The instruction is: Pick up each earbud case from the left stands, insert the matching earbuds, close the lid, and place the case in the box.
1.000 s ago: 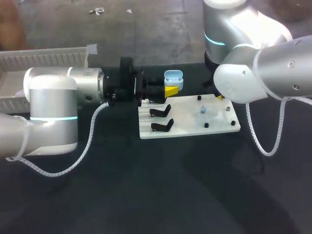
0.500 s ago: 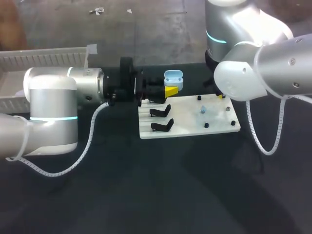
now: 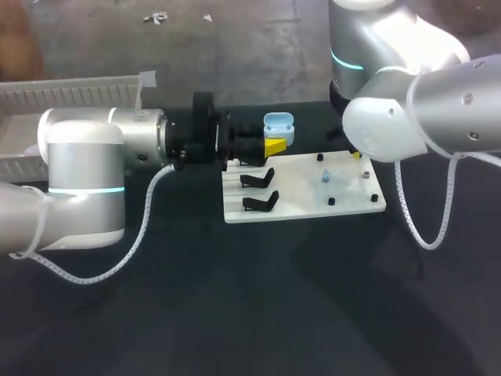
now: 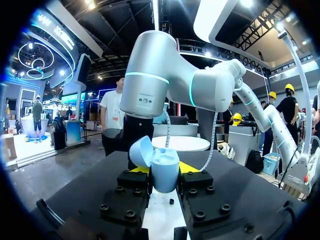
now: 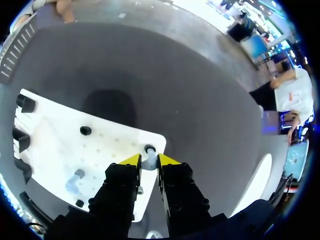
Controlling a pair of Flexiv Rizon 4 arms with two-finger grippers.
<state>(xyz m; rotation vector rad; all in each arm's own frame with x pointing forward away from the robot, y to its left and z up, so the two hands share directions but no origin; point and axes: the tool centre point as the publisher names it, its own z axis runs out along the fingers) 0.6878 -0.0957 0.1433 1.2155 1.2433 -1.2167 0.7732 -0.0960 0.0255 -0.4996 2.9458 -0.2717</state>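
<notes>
The right arm (image 3: 423, 117) has shifted slightly; right fingers (image 5: 131, 160) pinch narrowly on a grey earbud (image 5: 148, 157) at the white board (image 5: 55, 145) corner. Left fingers (image 4: 189, 168) clamp the open blue case (image 4: 165, 172).

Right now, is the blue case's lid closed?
No, the blue case has its lid swung open to one side.

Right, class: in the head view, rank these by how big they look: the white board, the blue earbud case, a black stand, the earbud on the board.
1. white board
2-3. blue earbud case and black stand: alike, and the raised case sits nearer the camera, so unranked
4. earbud
</notes>
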